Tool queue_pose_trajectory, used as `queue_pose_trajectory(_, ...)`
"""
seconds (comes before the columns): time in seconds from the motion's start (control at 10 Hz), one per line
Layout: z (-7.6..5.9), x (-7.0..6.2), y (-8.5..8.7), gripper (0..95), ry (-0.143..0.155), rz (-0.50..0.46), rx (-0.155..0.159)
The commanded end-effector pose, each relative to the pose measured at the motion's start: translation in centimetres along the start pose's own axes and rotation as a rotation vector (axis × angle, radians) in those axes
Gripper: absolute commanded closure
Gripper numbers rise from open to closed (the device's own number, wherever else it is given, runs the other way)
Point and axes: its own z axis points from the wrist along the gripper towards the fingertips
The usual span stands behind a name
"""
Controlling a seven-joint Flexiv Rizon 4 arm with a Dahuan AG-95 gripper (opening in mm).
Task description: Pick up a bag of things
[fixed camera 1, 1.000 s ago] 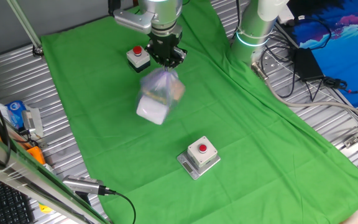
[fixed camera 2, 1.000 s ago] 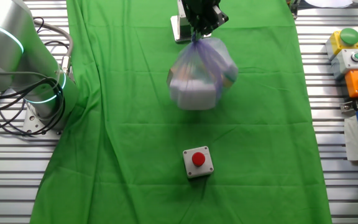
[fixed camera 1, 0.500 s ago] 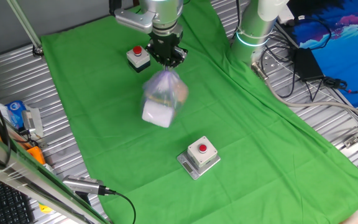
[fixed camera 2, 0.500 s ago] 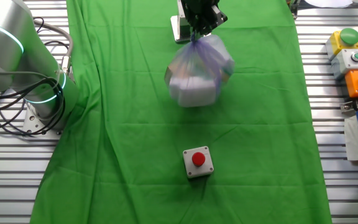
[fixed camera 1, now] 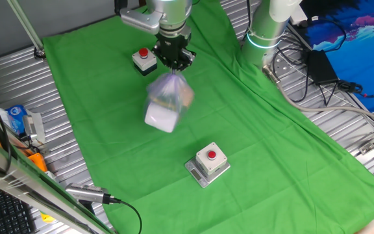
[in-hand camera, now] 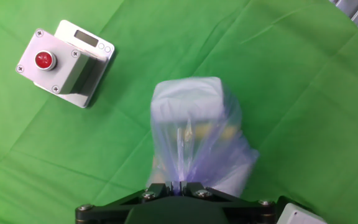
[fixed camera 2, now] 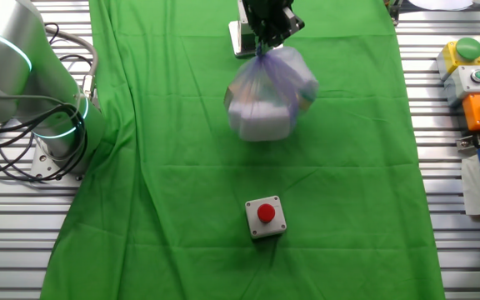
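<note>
The bag of things [fixed camera 1: 166, 103] is a clear crinkly plastic bag with white, yellow and purple-tinted contents. It hangs in the air above the green cloth, gathered at its top. My gripper [fixed camera 1: 174, 63] is shut on the gathered top and holds the bag from above. The other fixed view shows the bag [fixed camera 2: 269, 102] hanging under the gripper [fixed camera 2: 265, 44]. In the hand view the bag [in-hand camera: 194, 137] hangs straight below the gripper [in-hand camera: 179, 185], its neck pinched between the jaws.
A grey box with a red button [fixed camera 1: 208, 162] sits on the green cloth [fixed camera 1: 109, 130] in front of the bag. A second one [fixed camera 1: 144, 60] stands beside the gripper. Metal table edges, cables and another arm's base [fixed camera 1: 265, 32] ring the cloth.
The bag swings slightly under the gripper, to the right and back again. The gripper keeps its hold and stays in nearly the same place.
</note>
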Motion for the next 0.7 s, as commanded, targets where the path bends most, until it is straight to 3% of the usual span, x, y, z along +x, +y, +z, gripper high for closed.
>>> queue_pose_trajectory(0.1, -0.03, -0.05, -0.03, 95.0, 0.003, -0.005, 0.003)
queue_pose_trajectory(0.7, -0.03, -0.05, -0.03, 95.0, 0.01, -0.018, 0.012)
